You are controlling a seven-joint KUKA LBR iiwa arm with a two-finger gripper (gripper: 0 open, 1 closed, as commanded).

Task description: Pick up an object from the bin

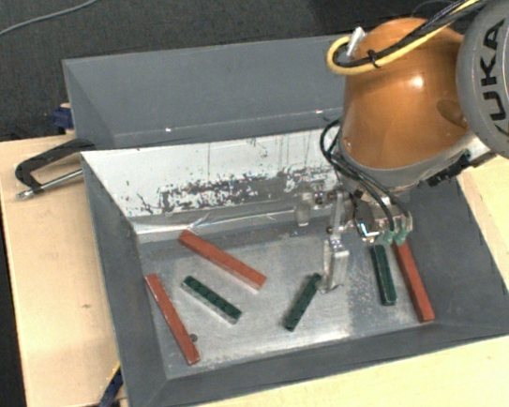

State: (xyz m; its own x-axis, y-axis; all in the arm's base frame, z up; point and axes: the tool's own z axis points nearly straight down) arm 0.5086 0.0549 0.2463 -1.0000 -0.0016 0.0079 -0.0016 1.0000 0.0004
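Nearest, by the front wall of the bin, the slanted green stick lies whole on the floor, a little right of the middle. Its surface is too dark to show any detail. Its long axis runs on a slant, the near end pointing front-left and the far end back-right. It is a slim, straight, flat bar of dull dark green.

To its right the right green stick and the right red stick lie side by side, running front to back, with their far ends covered by the robot's wrist. To its left lie the left red stick along the side wall, the left green stick, and farther back the long red stick.

The gripper hangs just at the slanted stick's far end; whether it touches cannot be told. The orange cover hides its upper part, and whether it is spread or pressed together cannot be made out.
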